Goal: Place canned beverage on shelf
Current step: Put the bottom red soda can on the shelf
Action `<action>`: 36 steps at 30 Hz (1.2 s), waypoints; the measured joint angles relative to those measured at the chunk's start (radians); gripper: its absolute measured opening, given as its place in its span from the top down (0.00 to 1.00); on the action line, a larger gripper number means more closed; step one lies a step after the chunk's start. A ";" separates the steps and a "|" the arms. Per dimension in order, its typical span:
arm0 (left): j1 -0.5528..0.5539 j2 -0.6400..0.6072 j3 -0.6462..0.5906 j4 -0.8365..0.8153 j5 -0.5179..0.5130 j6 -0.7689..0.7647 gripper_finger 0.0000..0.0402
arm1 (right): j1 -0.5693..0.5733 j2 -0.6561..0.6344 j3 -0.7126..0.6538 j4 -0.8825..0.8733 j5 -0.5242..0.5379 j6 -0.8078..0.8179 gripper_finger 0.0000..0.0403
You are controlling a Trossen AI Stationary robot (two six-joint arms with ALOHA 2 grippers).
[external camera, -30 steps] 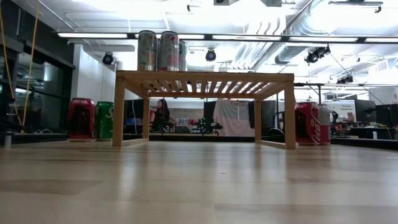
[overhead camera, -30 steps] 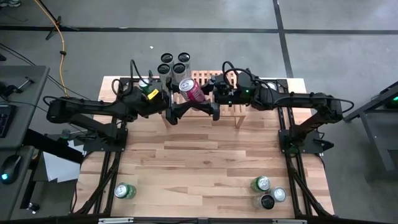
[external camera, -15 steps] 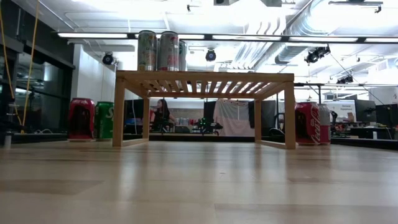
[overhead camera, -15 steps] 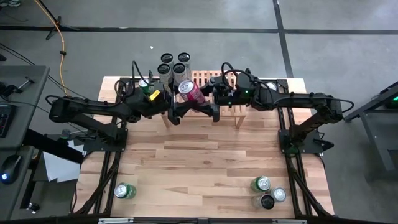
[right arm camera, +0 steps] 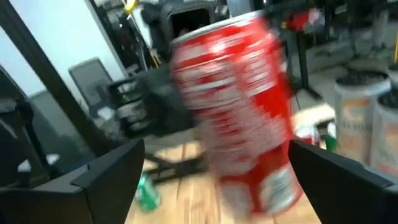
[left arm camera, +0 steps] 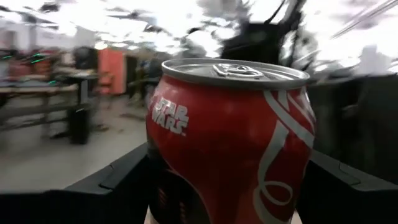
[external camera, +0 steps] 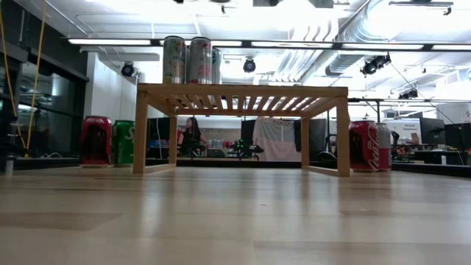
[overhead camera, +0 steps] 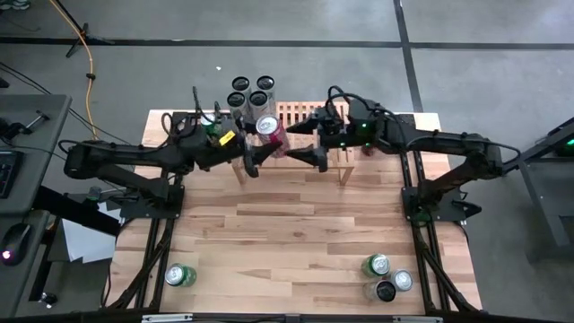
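Now, a handover over the shelf (overhead camera: pixel 309 135)!
Left claw (overhead camera: pixel 260 154) clasped the red can (overhead camera: pixel 268 128); right claw (overhead camera: pixel 309 148), at its three o'clock, gaped wide. Best lowered upright, clear of neighbours.

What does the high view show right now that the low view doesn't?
Only the high view shows both arms meeting over the shelf, the left gripper and right gripper flanking a red can, plus the loose cans near the table's front edge. Only the low view clearly shows the red and green cans standing on the table beyond the shelf's legs, and the room behind. Both show the shelf and the tall cans grouped at its left end.
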 joint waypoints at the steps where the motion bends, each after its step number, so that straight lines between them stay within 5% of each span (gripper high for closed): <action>1: 0.002 -0.007 0.000 -0.035 -0.015 0.012 0.30 | -0.006 -0.010 0.000 -0.033 0.001 0.000 0.06; 6: 0.002 -0.015 0.000 -0.254 -0.146 0.039 0.30 | -0.029 -0.035 0.010 -0.073 0.087 0.086 0.07; 18: 0.002 0.193 0.148 -0.536 -0.199 0.021 0.30 | -0.035 0.070 0.145 -0.366 0.311 0.325 0.06; 36: 0.026 0.305 0.263 -0.592 -0.160 0.072 0.30 | -0.023 0.108 0.158 -0.511 0.398 0.386 0.06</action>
